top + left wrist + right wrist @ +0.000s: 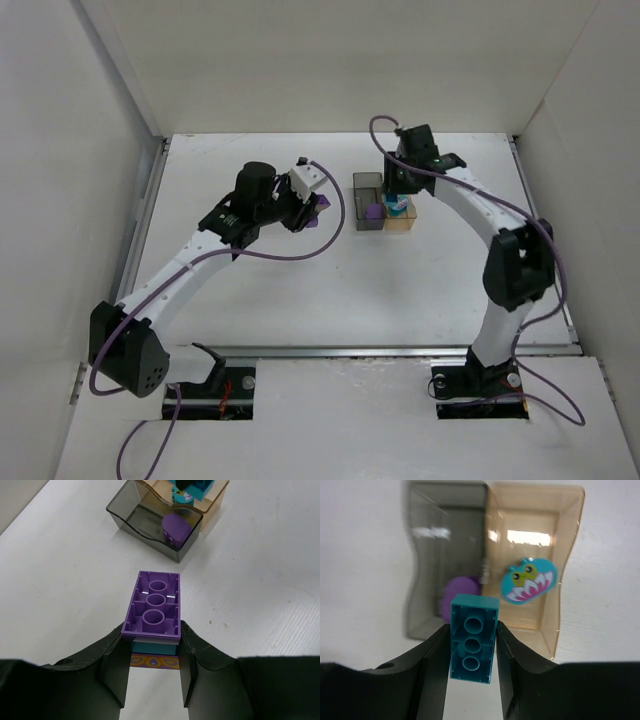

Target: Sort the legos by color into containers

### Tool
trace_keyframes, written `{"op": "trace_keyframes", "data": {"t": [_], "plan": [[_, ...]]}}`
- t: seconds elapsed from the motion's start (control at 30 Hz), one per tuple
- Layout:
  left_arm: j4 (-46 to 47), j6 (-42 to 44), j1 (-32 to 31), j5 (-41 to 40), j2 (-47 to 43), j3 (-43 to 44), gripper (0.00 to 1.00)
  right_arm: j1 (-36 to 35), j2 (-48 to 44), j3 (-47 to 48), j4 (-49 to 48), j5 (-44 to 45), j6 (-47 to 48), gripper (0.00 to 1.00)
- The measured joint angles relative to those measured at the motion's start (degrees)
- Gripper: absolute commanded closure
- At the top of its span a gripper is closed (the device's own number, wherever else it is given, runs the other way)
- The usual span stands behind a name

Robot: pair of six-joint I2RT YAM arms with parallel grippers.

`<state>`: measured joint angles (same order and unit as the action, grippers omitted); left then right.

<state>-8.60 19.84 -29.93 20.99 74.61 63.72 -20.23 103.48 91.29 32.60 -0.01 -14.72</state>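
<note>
Clamped: left gripper [152, 636] on purple brick [152, 605], right gripper [472, 652] on teal brick [472, 637]. Glossy plastic, tubed hollow undersides showing, long axes along fingers.

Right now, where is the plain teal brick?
In the right wrist view, the plain teal brick is gripped in the right tool, held above the near edge where the grey bin meets the amber bin.

Bright even light, soft shadows — containers [545, 520] blurred, glare inside
</note>
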Motion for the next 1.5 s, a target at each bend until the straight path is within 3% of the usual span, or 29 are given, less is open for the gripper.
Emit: {"op": "trace_keyframes", "data": {"t": [0.13, 0.43, 0.53, 0.6, 0.7, 0.9, 1.1, 1.23, 1.37, 1.5], "plan": [[-0.24, -0.09, 0.02, 0.00, -0.13, -0.02, 1.00, 0.57, 9.20, 0.72, 3.21, 4.76, 1.66, 0.82], [-0.28, -0.09, 0.02, -0.11, -1.18, -0.39, 1.00, 0.96, 7.72, 3.93, 4.07, 7.96, 2.95, 0.74], [-0.26, -0.09, 0.02, -0.07, -1.22, -0.39, 1.00, 1.14, 7.74, 3.91, 4.13, 7.98, 2.99, 0.48], [-0.26, -0.09, 0.02, -0.07, -1.22, -0.39, 1.00, 1.14, 7.76, 3.91, 3.89, 7.82, 3.19, 0.20], [-0.26, -0.04, 0.02, 0.04, -1.22, -0.39, 1.00, 1.16, 7.76, 4.04, 4.28, 6.93, 3.65, 0.11], [-0.28, 1.29, 0.02, 2.10, -1.22, -0.39, 1.00, 1.16, 3.85, 3.39, 3.48, 0.15, 4.92, 0.11], [-1.55, 5.88, 0.20, 9.27, -1.22, -0.22, 1.00, 0.39, -16.44, -6.95, -6.23, -20.11, 7.96, 0.11], [-4.98, 11.17, 0.94, 19.54, -1.22, 0.96, 1.00, -4.31, -26.12, -10.75, -11.65, -29.86, 13.81, 0.21], [-9.66, 17.20, 2.84, 29.83, 0.13, 5.53, 1.00, -9.09, -25.77, -10.60, -10.21, -35.43, 21.40, 0.36], [-12.55, 21.55, 4.02, 34.69, 3.26, 9.92, 1.00, -12.17, -22.36, -10.71, -4.87, -35.98, 28.00, 0.36]]}}
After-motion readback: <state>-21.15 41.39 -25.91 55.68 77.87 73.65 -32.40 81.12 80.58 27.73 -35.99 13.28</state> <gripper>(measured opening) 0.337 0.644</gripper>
